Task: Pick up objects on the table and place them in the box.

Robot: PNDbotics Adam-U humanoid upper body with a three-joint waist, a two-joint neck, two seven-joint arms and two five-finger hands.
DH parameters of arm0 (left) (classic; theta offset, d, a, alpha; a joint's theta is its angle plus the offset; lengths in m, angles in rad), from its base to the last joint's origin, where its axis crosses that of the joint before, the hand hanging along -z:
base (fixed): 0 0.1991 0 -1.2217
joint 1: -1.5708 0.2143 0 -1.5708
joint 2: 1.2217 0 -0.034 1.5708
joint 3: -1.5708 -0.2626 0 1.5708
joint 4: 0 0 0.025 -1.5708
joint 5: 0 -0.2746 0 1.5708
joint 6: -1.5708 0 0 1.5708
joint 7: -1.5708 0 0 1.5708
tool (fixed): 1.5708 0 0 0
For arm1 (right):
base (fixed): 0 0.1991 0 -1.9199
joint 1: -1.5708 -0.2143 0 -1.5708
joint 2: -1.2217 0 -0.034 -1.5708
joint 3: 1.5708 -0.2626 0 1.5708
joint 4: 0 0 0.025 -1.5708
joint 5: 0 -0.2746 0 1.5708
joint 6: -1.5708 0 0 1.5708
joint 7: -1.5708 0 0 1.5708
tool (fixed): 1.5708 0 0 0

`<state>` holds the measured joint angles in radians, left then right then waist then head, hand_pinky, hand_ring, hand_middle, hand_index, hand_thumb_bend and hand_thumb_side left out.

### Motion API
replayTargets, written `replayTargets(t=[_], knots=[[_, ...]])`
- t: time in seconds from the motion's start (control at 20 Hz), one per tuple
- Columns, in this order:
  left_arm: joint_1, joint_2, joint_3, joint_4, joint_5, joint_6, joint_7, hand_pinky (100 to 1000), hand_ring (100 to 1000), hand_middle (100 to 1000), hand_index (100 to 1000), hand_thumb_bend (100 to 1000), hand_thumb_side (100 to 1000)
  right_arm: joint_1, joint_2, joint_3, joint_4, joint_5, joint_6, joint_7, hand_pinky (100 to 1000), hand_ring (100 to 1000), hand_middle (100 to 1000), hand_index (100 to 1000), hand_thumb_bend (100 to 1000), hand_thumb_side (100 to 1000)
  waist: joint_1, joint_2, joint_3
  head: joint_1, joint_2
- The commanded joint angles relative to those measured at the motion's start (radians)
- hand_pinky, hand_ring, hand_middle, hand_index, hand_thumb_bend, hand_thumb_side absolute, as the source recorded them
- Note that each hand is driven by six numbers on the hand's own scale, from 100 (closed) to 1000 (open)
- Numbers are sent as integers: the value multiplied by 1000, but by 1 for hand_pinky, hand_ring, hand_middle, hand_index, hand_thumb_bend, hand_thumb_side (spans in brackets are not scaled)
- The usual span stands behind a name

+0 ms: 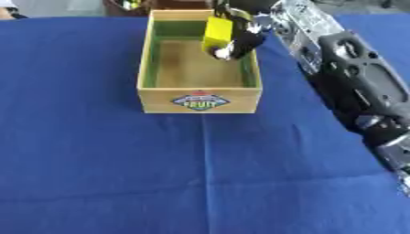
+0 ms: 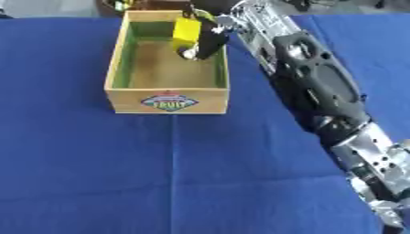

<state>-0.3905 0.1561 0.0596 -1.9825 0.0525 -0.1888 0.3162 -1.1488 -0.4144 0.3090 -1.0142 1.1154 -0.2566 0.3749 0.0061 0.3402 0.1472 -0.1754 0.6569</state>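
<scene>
A wooden box (image 1: 200, 100) with a green inner lining and a "FRUIT" label stands on the blue cloth at the upper middle. My right arm reaches in from the lower right, and my right hand (image 1: 239, 42) hangs over the box's far right part. Its fingers are curled round a yellow cube-shaped block (image 1: 216, 31), held upright above the box's inside. The box floor (image 1: 188, 68) below shows bare brown wood. My left hand shows in neither view.
The blue tablecloth (image 1: 96, 160) covers the whole table in front of and beside the box. My black and silver right forearm (image 2: 320, 91) lies across the cloth's right side. Dark things stand beyond the table's far edge behind the box.
</scene>
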Motion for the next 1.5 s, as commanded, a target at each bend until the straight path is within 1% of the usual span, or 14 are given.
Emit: replayTargets(t=[0.05, 0.1, 0.2, 0.25, 0.35, 0.5, 0.6, 0.65, 0.75, 1.0, 1.3, 1.35, 1.4, 1.5], knots=[[-15, 3, -3, -18, 2, -4, 0, 424, 641, 574, 683, 158, 1000, -17, 4, -16, 14, 46, -8, -20, 666, 679, 324, 460, 100, 605, 3, -18, 2, -5, -12], [-15, 3, -3, -18, 2, -4, 0, 424, 641, 574, 683, 158, 1000, -17, 7, -17, 20, 56, -12, -23, 670, 699, 352, 502, 100, 608, 3, -18, 2, -5, -12], [-15, 2, -3, -18, 3, -3, -1, 424, 642, 574, 683, 158, 1000, -16, 10, -17, 30, 71, -22, -25, 673, 706, 365, 520, 100, 608, 3, -18, 2, -6, -13], [-15, 2, -3, -18, 3, -3, -1, 424, 642, 574, 683, 158, 1000, -16, 11, -16, 34, 76, -28, -21, 691, 750, 483, 655, 100, 606, 2, -18, 2, -6, -14], [-15, 2, -4, -18, 3, -1, -2, 424, 642, 574, 683, 157, 1000, -17, 12, -16, 36, 85, -40, -5, 718, 790, 579, 763, 129, 591, 2, -18, 2, -6, -14], [-14, 1, -4, -18, 3, -1, -2, 425, 642, 574, 683, 157, 1000, -20, 11, -17, 31, 98, -49, 23, 753, 827, 688, 836, 346, 576, 1, -18, 2, -7, -15], [-14, 1, -4, -18, 3, 0, -2, 424, 643, 574, 683, 157, 1000, -20, 11, -22, 26, 97, -51, 43, 768, 844, 740, 867, 535, 561, 2, -18, 1, -7, -16], [-14, 1, -4, -18, 3, 0, -3, 424, 643, 573, 683, 158, 1000, -20, 11, -25, 22, 93, -51, 53, 772, 847, 752, 875, 600, 548, 2, -18, 1, -7, -16], [-14, 0, -4, -18, 3, 1, -3, 425, 643, 573, 683, 158, 1000, -22, 10, -32, 9, 75, -49, 73, 775, 851, 757, 882, 671, 538, 2, -19, 1, -7, -16], [-12, 1, -3, -18, 3, 1, -2, 425, 643, 573, 683, 158, 1000, -26, -4, -67, -47, 8, -29, 92, 768, 840, 719, 864, 679, 576, 3, -25, -1, -5, -15], [-7, 2, 2, -18, 1, 0, 4, 425, 643, 573, 683, 158, 1000, -5, -44, -147, -175, -80, 6, 46, 745, 812, 641, 846, 645, 665, 9, -30, -13, 10, -13], [-6, 3, 3, -18, 0, 0, 5, 425, 643, 573, 682, 158, 1000, 7, -60, -165, -219, -137, 17, 27, 741, 806, 630, 840, 585, 795, 10, -31, -16, 13, -14], [-5, 3, 4, -18, -1, 1, 6, 425, 643, 573, 682, 156, 1000, 24, -87, -173, -277, -236, 45, 16, 729, 790, 610, 836, 610, 698, 10, -31, -19, 16, -13], [-4, 4, 5, -18, -2, 2, 7, 425, 643, 573, 682, 156, 1000, 58, -136, -183, -400, -419, 124, 17, 727, 782, 597, 835, 598, 729, 12, -31, -24, 20, -11]])
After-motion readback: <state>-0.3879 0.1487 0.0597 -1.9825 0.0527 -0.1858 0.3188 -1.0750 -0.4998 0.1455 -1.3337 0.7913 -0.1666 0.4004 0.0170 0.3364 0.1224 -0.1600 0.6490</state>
